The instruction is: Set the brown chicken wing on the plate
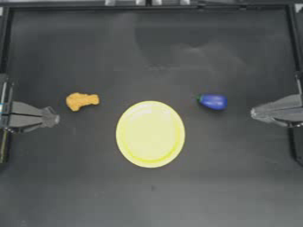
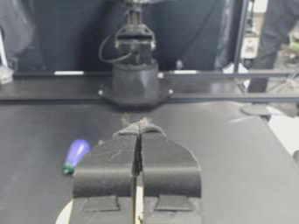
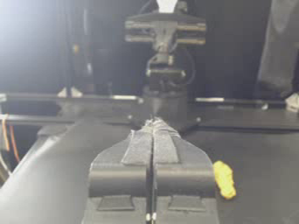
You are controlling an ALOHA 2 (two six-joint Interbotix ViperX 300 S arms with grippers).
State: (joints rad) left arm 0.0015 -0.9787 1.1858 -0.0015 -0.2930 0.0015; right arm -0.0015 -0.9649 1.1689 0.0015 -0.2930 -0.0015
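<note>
Resting at the far left edge of the top view, the left pincer [image 1: 54,118] sits drawn back on the dark table [image 1: 151,195] with its jaws clenched on nothing — the left wrist view shows the two pads pressed together. Just right of it and slightly higher lies the brown chicken wing [image 1: 82,100], alone on the table surface, apart from the pincer and well clear of the plate. At the centre of the frame sits the plate [image 1: 125,133], pale yellow — nothing lies in it. Right of the plate, a little higher, rests a small blue object [image 1: 213,101] on the table. At the far right edge the right pincer [image 1: 254,113] is parked, jaws likewise clenched and holding nothing.
</note>
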